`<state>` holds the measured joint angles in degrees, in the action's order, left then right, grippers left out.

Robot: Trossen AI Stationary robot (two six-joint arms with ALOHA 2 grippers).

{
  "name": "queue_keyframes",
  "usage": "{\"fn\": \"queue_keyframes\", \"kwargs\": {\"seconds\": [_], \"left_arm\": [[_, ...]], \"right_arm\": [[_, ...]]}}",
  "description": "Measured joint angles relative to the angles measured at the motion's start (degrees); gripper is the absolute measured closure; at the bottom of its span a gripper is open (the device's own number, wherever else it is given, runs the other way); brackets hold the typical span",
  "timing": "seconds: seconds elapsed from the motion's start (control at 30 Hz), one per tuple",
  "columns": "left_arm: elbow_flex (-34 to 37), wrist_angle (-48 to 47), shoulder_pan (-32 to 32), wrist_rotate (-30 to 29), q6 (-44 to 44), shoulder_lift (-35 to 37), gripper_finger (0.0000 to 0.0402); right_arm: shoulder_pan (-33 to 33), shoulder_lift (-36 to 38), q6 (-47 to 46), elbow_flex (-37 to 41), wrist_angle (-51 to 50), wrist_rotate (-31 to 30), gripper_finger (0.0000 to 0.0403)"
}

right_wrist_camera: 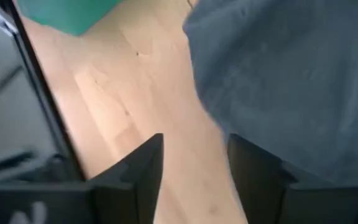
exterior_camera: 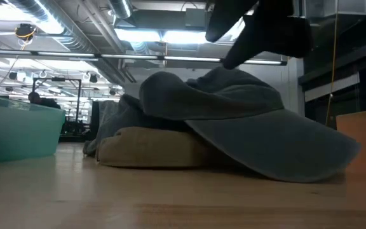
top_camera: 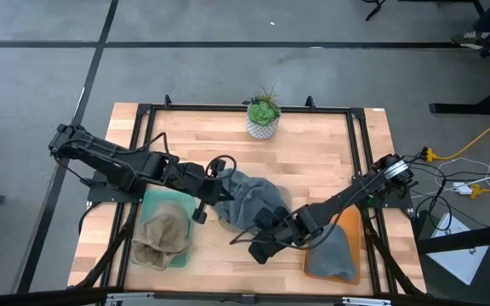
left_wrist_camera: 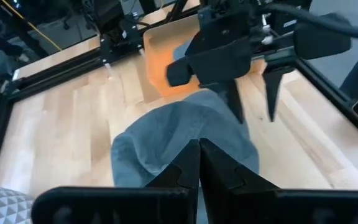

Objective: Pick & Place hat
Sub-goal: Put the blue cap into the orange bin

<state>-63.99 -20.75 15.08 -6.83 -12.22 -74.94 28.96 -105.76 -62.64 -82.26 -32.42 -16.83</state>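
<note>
- Resting crown-up near the middle of the pale wooden slatted table (top_camera: 313, 157), the grey-blue fabric cap (top_camera: 249, 197) lies between my two grippers.
- Orientation of the grey-blue fabric cap: in the low view its brim (exterior_camera: 310, 149) slopes down to the tabletop; in the high view its long axis appears to run from upper left to lower right, though folds make this hard to confirm.
- A tan cloth item (exterior_camera: 151, 147) lies under the cap's left part in the low view.
- My left gripper (top_camera: 209, 189) is at the cap's left edge. Its fingers (left_wrist_camera: 188, 165) are pressed together; whether they pinch fabric I cannot tell.
- My right gripper (top_camera: 260, 246) is raised, just beside the cap's lower right edge. Its two dark fingers (right_wrist_camera: 145, 165) stand apart, with bare wood between them and nothing held.
- Other items: a teal plastic tray (top_camera: 156, 202) at the lower left holds a tan hat (top_camera: 162, 236); an orange tray at the lower right carries a grey hat (top_camera: 332, 253); a small potted green plant (top_camera: 263, 116) stands at the far edge.
</note>
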Motion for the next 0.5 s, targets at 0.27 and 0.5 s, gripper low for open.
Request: {"fn": "queue_keyframes", "kwargs": {"seconds": [0.27,0.5], "left_arm": [[0.0,-3.6,-0.3,0.0,-1.0,0.0,0.0396],[0.0,-5.4,-0.3,0.0,-1.0,0.0,0.0398]], "right_arm": [[4.0,0.0,-22.5,0.0,-3.4,5.2,0.0206],[6.4,-0.7,-36.4,0.0,-7.8,9.7,0.0206]]}}
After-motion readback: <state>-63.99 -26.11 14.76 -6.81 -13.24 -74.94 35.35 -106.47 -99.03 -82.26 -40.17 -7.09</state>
